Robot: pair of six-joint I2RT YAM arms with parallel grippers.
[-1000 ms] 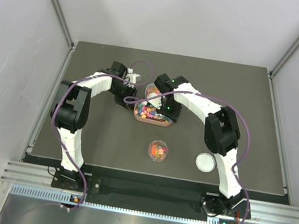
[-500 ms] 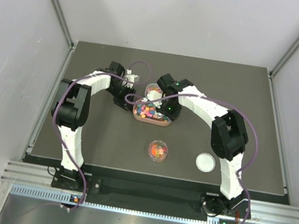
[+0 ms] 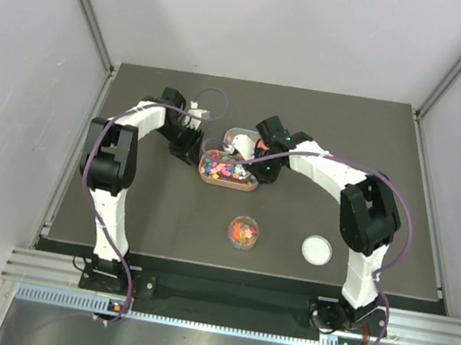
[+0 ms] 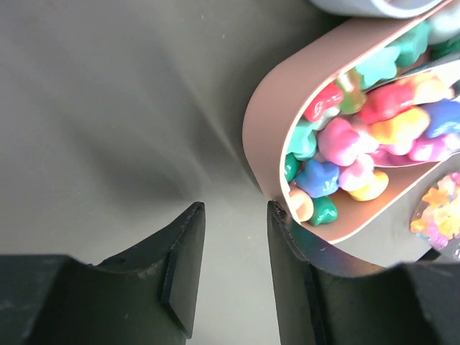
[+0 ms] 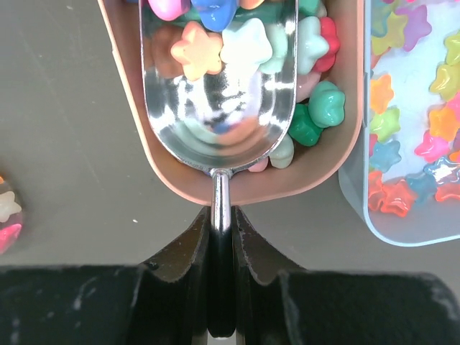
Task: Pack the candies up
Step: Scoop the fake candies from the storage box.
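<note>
Overhead, your left arm (image 3: 113, 162) had drawn back toward the upper left over the last second. The left jaws stood partly apart, holding nothing, with one tip touching the rounded end of the pink tray (image 4: 262, 129). The tray had slid slightly left. At centre, the candies (image 4: 338, 140) filled it, and your right jaws, clamped on the handle of the metal scoop (image 5: 215, 108), had pushed its bowl among them, so a scoopful looked underway. The clear tub (image 5: 402, 230) sat just beside the tray. At lower centre the jar (image 3: 244, 231) and, to its right, the lid (image 3: 317, 250) stood well apart, with bare worktop (image 3: 160, 223) around them.
</note>
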